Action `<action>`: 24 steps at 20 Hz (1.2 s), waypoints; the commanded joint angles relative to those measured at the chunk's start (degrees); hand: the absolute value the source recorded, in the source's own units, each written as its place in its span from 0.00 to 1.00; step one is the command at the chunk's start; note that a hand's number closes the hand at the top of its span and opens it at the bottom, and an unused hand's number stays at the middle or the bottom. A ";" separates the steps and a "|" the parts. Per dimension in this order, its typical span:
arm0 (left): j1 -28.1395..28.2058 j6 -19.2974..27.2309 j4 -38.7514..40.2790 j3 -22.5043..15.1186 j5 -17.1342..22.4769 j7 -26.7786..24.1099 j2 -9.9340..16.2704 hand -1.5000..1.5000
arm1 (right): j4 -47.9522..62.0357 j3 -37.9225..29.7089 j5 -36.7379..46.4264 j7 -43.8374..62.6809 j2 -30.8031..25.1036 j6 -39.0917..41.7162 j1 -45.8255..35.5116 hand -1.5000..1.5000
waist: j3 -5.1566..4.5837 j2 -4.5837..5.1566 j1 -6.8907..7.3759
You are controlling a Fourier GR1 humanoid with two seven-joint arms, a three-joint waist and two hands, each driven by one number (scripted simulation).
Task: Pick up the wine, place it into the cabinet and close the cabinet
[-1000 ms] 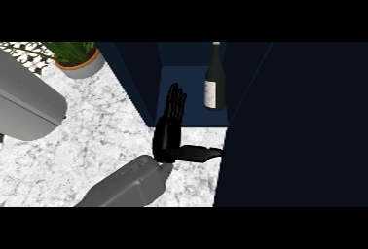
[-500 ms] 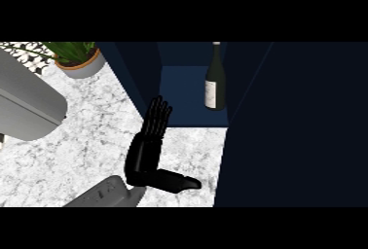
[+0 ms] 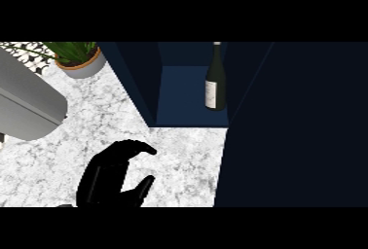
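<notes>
We see a white veined marble counter (image 3: 179,146), matt navy cabinet (image 3: 137,78), glossy dark glass wine (image 3: 215,78).

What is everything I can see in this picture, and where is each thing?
Wine bottle: one, dark with a pale label, standing upright inside the open cabinet.
Cabinet: one, dark blue, top middle; its door fills the right side.
Potted plant: one, green leaves in a pale pot, top left on the counter.
Counter: one, white and grey marble, under everything.
Forearm: one, grey, at the left edge.
Hand: one, black, bottom left over the counter, fingers curled, holding nothing; which hand I cannot tell.
</notes>
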 commanded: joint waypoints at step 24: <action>31.88 -25.28 -8.83 26.03 12.72 -7.67 28.02 0.00 | 5.34 48.55 14.79 14.14 8.26 -25.71 -17.81 1.00 | -0.28 -0.66 1.97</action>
